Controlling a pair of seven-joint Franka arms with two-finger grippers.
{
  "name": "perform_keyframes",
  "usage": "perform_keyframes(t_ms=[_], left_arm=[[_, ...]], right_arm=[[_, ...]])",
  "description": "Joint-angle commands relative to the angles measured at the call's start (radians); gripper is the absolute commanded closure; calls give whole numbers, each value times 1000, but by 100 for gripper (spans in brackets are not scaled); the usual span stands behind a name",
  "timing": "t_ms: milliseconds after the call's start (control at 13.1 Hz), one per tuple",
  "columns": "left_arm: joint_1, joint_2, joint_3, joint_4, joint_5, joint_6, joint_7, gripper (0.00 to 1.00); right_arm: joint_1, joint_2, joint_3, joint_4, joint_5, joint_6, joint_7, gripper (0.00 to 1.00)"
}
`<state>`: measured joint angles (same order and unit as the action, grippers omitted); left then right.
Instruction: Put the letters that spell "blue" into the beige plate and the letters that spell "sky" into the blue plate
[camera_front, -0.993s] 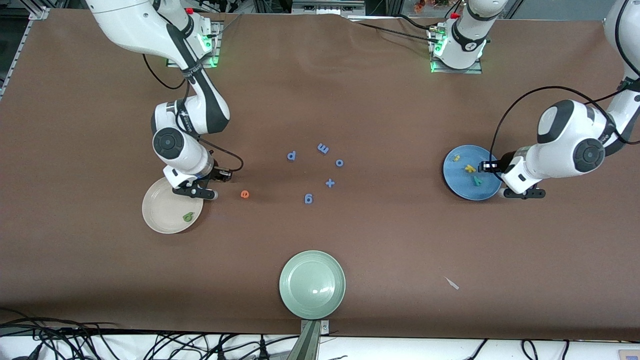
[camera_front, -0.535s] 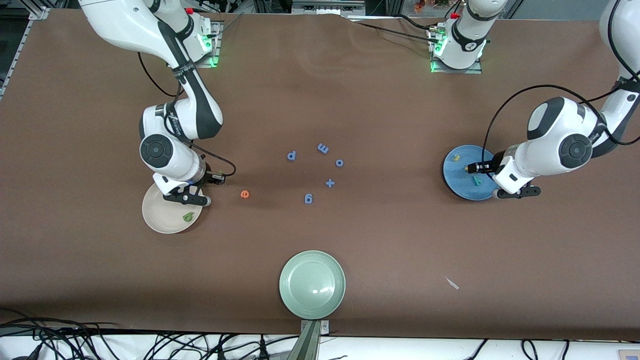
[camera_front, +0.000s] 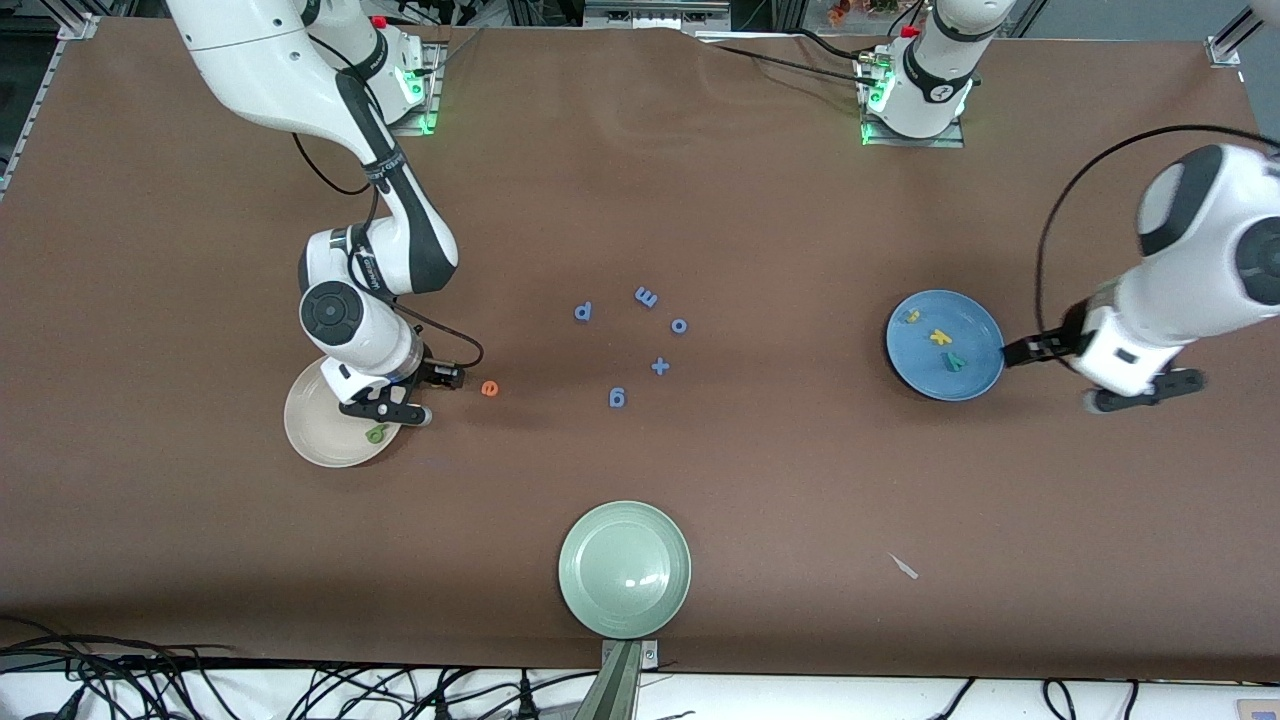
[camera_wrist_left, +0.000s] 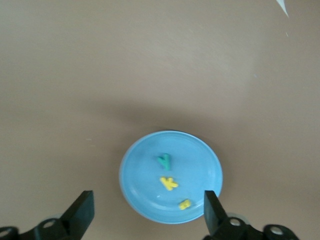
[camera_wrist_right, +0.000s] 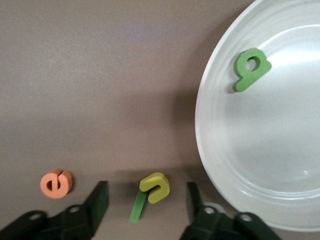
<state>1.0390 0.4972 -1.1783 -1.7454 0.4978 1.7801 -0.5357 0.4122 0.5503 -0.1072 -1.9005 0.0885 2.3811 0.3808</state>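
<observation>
Yellow u (camera_wrist_right: 155, 187), green l (camera_wrist_right: 137, 207) — right wrist only, between spread right gripper (camera_wrist_right: 145, 202), off beige plate (camera_wrist_right: 220, 165)

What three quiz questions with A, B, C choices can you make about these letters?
1. Where is the orange e? A in the beige plate; B on the table beside it; C in the green plate.
2. How many letters lie in the blue plate? A one; B three; C five.
3. The right gripper is: A open; B shut on the e; C shut on the b.
Answers: 1 B, bare table under it. 2 B, s, k and y show. 3 A, its fingers stand apart.
</observation>
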Motion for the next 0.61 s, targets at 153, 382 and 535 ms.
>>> perform_keyframes(t_ms=[153, 382, 535], left_arm=[[24, -5, 3, 194, 24, -198, 101, 1], [32, -5, 12, 317, 22, -294, 166, 1], [21, -70, 82, 328, -20, -294, 216, 1]], right_arm=[[0, -81, 1, -90, 4, -60, -3, 3], [2, -73, 3, -97, 14, -33, 6, 4], [10, -49, 7, -97, 16, 24, 79, 4]])
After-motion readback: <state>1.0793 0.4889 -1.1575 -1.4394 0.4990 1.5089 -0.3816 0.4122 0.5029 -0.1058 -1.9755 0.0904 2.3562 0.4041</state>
